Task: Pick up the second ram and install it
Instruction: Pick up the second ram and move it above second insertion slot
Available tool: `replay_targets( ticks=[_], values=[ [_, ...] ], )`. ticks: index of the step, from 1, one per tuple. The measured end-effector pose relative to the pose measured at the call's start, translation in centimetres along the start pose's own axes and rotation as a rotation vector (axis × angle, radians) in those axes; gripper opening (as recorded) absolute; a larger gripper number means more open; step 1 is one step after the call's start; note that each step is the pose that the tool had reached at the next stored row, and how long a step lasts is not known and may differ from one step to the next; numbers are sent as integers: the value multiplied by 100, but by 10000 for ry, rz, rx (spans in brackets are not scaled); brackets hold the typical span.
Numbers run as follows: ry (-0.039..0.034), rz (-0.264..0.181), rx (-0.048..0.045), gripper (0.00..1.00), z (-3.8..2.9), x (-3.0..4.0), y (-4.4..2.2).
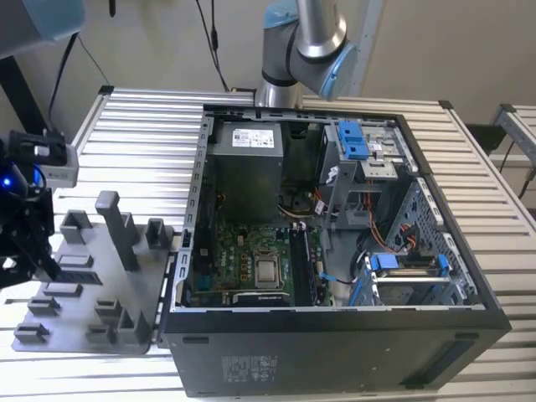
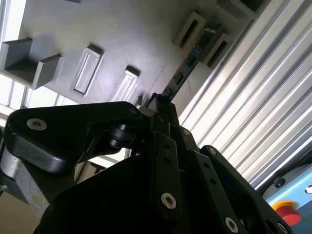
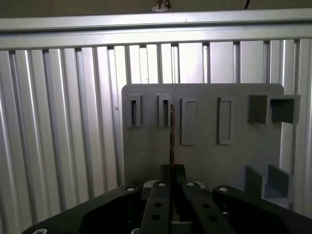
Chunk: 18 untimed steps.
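Slatted aluminium bench (image 1: 142, 117), pale wall behind. Second ram (image 3: 171, 131) seen edge-on over grey tray (image 3: 146, 151), far end near two slotted holders (image 2: 191, 28); seated or lifted, I cannot tell. Near end pinched in gripper (image 3: 171, 168), fingers clenched on stick in both wrist views. In exterior view, tray sits at 8 o'clock, wrist hardware above it at 9 o'clock. Open computer case (image 1: 335, 360) lies on its side just beside tray, centre frame to 4 o'clock. Arm (image 1: 301, 42) rises at 12 o'clock.
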State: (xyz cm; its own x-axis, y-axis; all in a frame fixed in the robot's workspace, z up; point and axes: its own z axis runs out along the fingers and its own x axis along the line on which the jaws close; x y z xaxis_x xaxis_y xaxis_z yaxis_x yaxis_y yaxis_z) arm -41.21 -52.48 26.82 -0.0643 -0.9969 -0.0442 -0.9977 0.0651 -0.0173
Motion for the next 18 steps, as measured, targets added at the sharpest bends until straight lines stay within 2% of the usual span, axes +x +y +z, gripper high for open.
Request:
replay_targets(
  ticks=[11, 18],
  values=[
    [0, 3, 0, 14, -55, -2, 3],
    [0, 7, 0, 14, -131, -6, 2]
  ],
)
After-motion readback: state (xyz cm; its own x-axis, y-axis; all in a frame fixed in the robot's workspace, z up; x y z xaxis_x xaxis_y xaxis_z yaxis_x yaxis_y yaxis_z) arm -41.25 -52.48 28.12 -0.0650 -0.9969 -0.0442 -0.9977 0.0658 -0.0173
